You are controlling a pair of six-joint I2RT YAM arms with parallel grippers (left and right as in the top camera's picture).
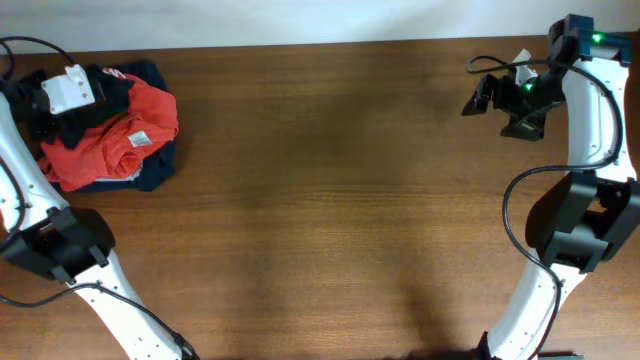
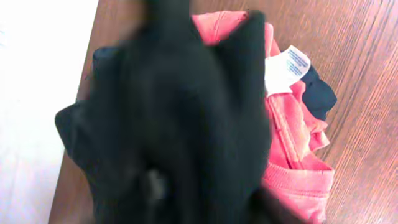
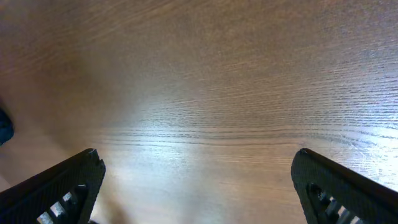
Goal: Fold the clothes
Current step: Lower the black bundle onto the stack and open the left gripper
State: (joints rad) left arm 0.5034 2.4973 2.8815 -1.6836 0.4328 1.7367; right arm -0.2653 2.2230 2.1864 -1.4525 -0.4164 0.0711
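I see the table [image 1: 330,180], dark wood, taking up nearly all of my overhead view, with both arms at its outer edges. At the far left corner sits a heap of garments. The clothes [image 2: 180,124], plain black fabric, are on top of that heap and fill most of my left wrist camera, blurred and very close to the lens. Under them lies a red shirt [image 2: 298,143], bunched, spreading out to the right of the black fabric. A navy garment [image 1: 155,170] is at the bottom, peeking out along the right and near edges. A white label [image 2: 286,68] rests on the red shirt just beside the black fabric. My left gripper [image 1: 95,92] is over the heap, but the black cloth hides its fingers, so I cannot tell whether it grips. My right gripper [image 3: 199,180] hangs over bare wood at the far right, fingers spread wide, holding nothing
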